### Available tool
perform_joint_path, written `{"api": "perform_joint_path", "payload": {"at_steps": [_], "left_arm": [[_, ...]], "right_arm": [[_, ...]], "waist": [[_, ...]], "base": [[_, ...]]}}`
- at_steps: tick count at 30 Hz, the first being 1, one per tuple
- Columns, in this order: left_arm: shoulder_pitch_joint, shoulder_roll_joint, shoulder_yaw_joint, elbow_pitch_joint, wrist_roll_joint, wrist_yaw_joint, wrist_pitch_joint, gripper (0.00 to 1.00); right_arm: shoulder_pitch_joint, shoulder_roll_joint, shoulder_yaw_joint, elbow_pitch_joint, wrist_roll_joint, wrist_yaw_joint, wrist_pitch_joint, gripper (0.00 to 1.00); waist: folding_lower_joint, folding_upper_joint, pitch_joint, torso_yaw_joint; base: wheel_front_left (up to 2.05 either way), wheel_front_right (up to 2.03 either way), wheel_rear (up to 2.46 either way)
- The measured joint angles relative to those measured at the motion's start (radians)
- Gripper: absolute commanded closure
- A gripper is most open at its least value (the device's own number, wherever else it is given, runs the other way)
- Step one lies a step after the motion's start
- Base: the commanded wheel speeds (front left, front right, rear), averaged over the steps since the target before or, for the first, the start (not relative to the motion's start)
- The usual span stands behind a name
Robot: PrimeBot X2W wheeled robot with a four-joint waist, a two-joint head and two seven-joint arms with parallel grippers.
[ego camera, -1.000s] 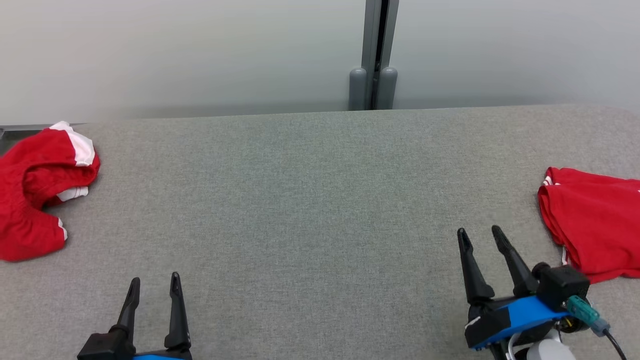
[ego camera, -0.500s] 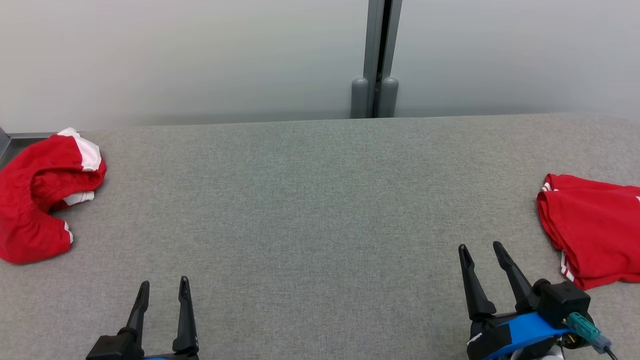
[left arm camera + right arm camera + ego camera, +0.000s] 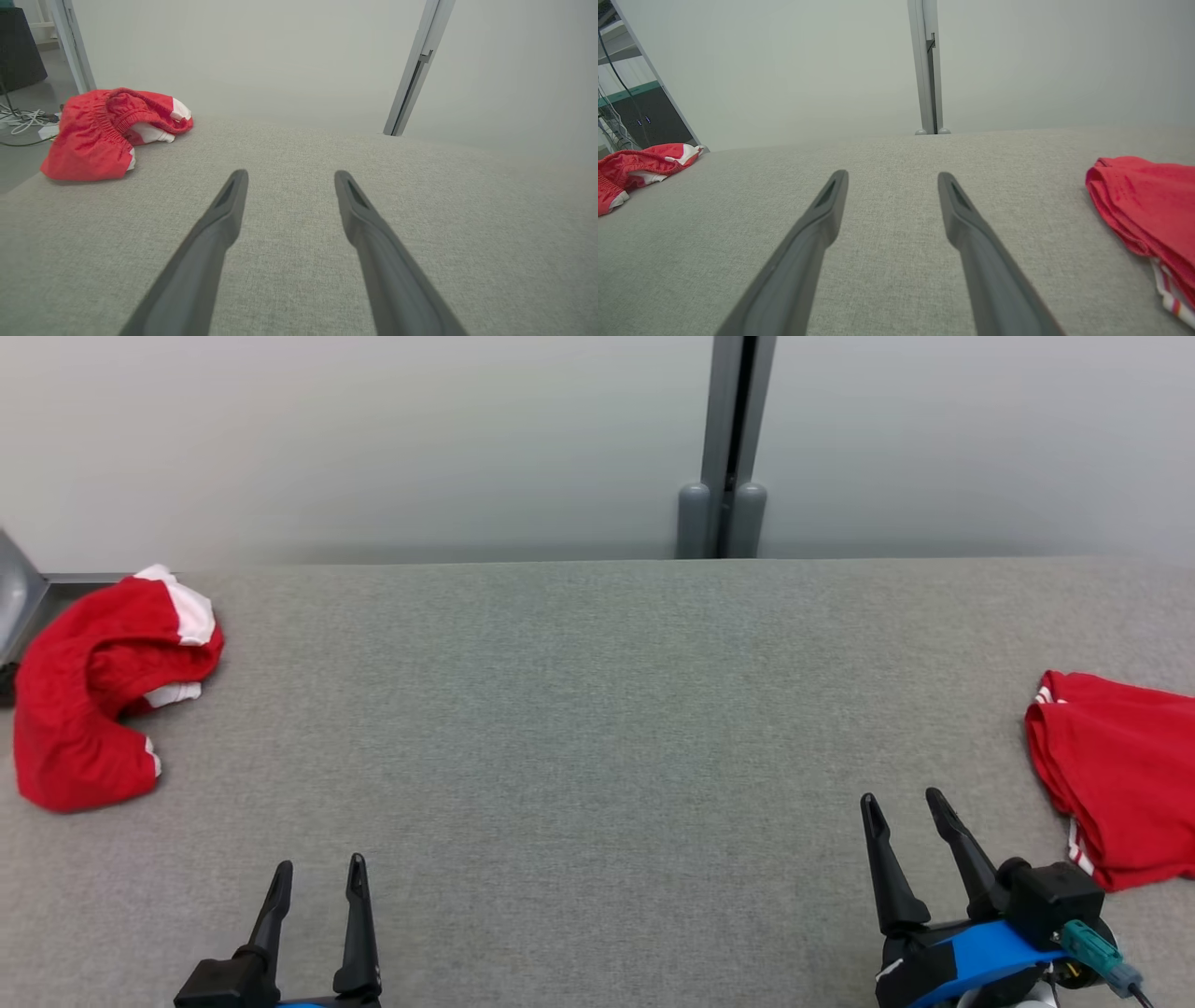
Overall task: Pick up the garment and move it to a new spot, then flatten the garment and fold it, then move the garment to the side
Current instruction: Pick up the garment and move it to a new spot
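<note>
A crumpled red garment [image 3: 93, 709] with white trim lies at the far left of the grey table [image 3: 597, 709]; it also appears as the red heap [image 3: 103, 133] upper left in the left wrist view and at the left edge [image 3: 635, 170] of the right wrist view. A second red garment [image 3: 1120, 775], folded flat with white stripes, lies at the right edge [image 3: 1148, 214]. My left gripper [image 3: 318, 870] is open near the front left, empty. My right gripper [image 3: 904, 801] is open near the front right, just left of the folded garment, empty.
A pale wall with a grey vertical post [image 3: 728, 448] stands behind the table. Left of the table's end, cables lie on the floor [image 3: 18, 121] near a dark cabinet [image 3: 18, 46]. The table's middle is bare grey fabric.
The whole head view has shifted, so the camera turned a little to the left. Both grippers stay open and low at the front.
</note>
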Motion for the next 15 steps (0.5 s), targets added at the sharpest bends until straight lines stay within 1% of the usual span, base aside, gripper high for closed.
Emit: {"api": "perform_joint_path", "payload": {"at_steps": [3,7,15], "left_arm": [[-0.004,-0.001,-0.006,0.004,-0.001,0.0,0.001,0.0],[-0.012,-0.001,-0.013,0.008,-0.001,0.0,0.002,0.0],[0.005,0.007,-0.01,-0.004,-0.001,0.014,0.006,0.0]], "right_arm": [[0.005,0.0,-0.005,0.0,-0.009,0.0,0.0,0.0],[0.019,0.0,-0.01,0.0,-0.012,0.0,0.0,0.0],[0.029,0.0,0.01,0.009,-0.002,0.0,0.0,0.0]], "waist": [[0.0,0.0,-0.008,0.026],[0.0,0.0,-0.031,0.093],[-0.0001,0.0,-0.073,0.292]], "base": [[0.0,0.0,0.0],[0.0,0.0,0.0],[0.0,0.0,0.0]]}}
